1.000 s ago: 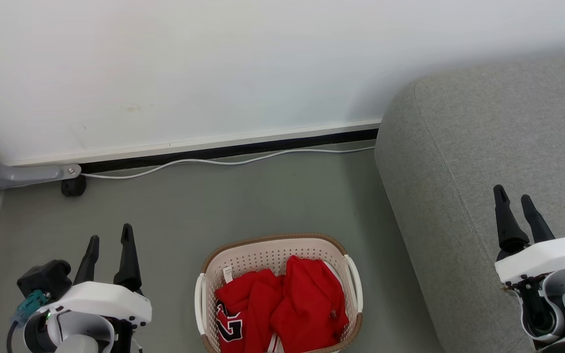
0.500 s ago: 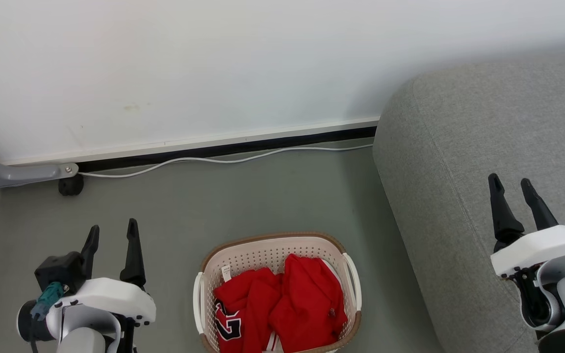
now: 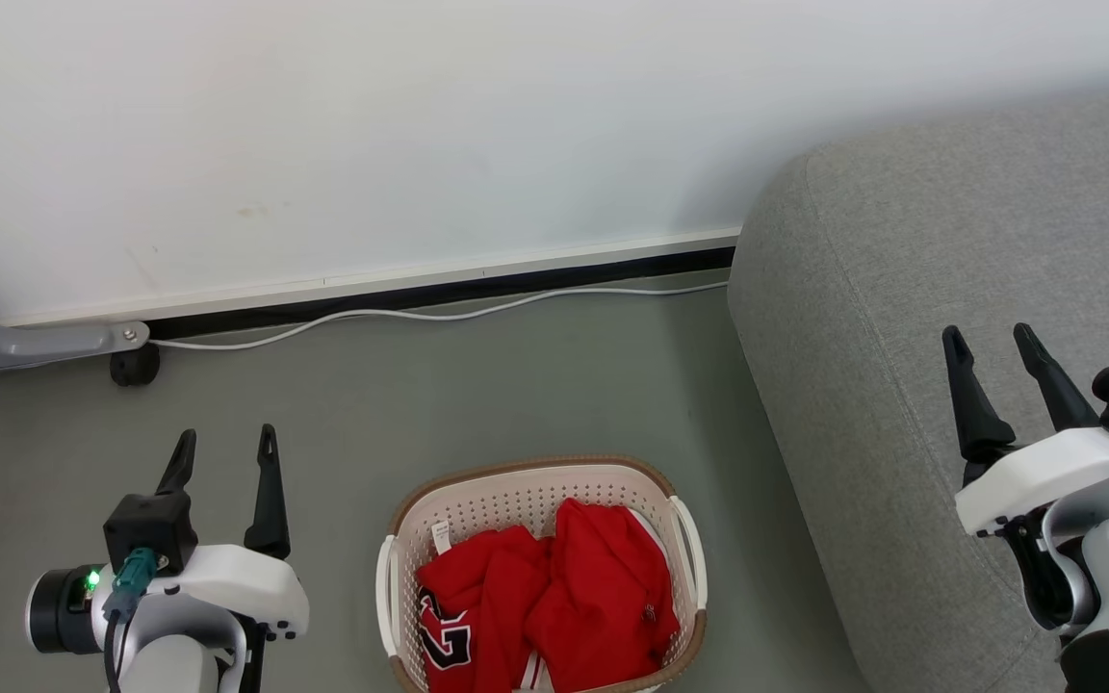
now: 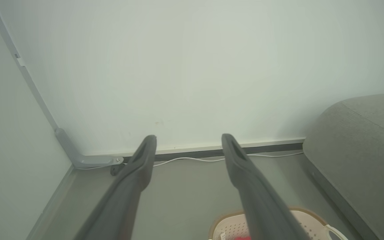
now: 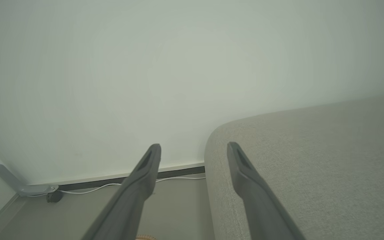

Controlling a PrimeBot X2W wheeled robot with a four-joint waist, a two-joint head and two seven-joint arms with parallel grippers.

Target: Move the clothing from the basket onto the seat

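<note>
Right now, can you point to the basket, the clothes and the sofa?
basket [image 3: 516, 502]: head view, on its holey back wall.
clothes [image 3: 593, 587]: head view, on the middle of the red pile.
sofa [image 3: 920, 250]: head view, on its grey top.

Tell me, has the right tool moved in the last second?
Yes. The right tool has gone up the head view, towards the wall, judged against the grey sofa, which has hardly shifted.

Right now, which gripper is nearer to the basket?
Left, it seems. The left gripper hangs open over the floor just left of the basket; the right gripper, also open, is farther off to its right, over the grey seat.
</note>
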